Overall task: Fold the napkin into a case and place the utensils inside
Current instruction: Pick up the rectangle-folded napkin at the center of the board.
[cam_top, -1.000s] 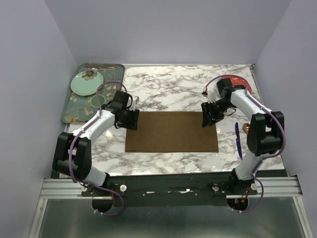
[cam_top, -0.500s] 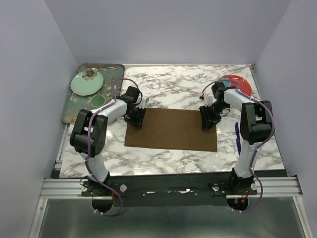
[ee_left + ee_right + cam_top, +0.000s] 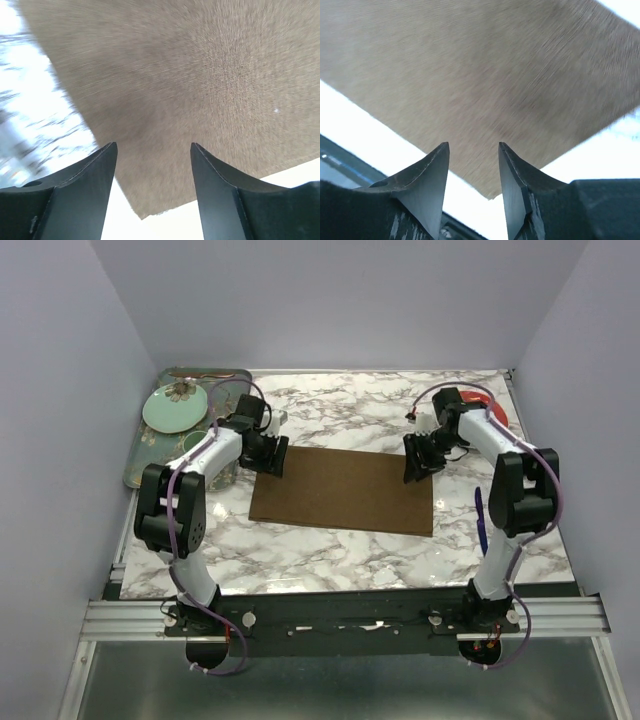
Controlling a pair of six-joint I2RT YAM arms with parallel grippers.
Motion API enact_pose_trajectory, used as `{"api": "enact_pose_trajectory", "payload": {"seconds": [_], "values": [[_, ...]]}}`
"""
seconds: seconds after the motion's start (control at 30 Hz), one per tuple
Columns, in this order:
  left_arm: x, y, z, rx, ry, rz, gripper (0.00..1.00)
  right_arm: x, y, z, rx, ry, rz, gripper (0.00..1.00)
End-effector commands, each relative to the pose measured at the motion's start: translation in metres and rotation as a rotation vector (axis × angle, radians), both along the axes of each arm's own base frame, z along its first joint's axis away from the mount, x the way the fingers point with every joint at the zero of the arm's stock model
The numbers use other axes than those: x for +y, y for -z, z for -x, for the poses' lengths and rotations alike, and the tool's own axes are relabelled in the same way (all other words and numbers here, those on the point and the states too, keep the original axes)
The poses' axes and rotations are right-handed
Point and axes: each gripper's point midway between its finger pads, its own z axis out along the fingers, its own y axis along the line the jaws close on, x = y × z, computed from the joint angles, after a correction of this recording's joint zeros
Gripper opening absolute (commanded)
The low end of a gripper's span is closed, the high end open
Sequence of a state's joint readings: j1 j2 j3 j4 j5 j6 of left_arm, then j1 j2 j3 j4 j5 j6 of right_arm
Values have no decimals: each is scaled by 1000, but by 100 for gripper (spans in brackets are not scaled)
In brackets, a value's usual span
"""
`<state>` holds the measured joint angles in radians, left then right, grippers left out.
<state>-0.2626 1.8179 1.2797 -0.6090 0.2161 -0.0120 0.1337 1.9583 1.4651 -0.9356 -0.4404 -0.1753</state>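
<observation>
The brown napkin (image 3: pixel 342 490) lies flat on the marble table as a wide rectangle, slightly skewed. My left gripper (image 3: pixel 270 456) hovers open over its far left corner; the left wrist view shows that corner of the napkin (image 3: pixel 150 200) between the spread jaws of the left gripper (image 3: pixel 152 145), with nothing gripped. My right gripper (image 3: pixel 415 466) stands open over the far right corner; in the right wrist view the napkin (image 3: pixel 490 100) fills the gap in the right gripper (image 3: pixel 474 144). A blue-handled utensil (image 3: pixel 480 521) lies to the napkin's right. A thin copper utensil (image 3: pixel 200 373) rests at the tray's far edge.
A dark green floral tray (image 3: pixel 150 455) sits at the far left with a mint plate (image 3: pixel 175 408) on it. A red plate (image 3: pixel 492 405) lies at the far right behind my right arm. Marble table (image 3: pixel 340 410) runs to walls on three sides.
Both grippers moved toward the far side of the table. The napkin shifted away with them and now lies skewed. The left jaws spread wider.
</observation>
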Motion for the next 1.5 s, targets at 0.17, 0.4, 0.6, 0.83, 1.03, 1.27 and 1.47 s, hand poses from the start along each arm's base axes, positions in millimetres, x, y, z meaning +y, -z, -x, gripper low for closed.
{"api": "enact_pose_trajectory", "payload": {"seconds": [0.17, 0.4, 0.6, 0.83, 1.03, 1.27, 1.47], "values": [[34, -9, 3, -27, -129, -62, 72, -12, -28, 31, -13, 37, -5, 53], [38, 21, 9, 33, -123, -99, 71, -35, -18, 36, 32, 94, 30, 57], [42, 42, 10, 69, -126, -131, 67, -49, -8, 37, 77, 130, 44, 61], [48, 56, 11, 94, -112, -172, 52, -53, -10, 36, 67, 122, 56, 62], [53, 63, 15, 102, -100, -193, 29, -54, -9, 38, 72, 119, 57, 62], [63, 41, 7, 40, -74, -191, 0, -52, -8, 43, 82, 118, 44, 62], [25, -13, 1, -37, -22, -25, 0, -49, -5, 45, 95, 126, 29, 62]]}}
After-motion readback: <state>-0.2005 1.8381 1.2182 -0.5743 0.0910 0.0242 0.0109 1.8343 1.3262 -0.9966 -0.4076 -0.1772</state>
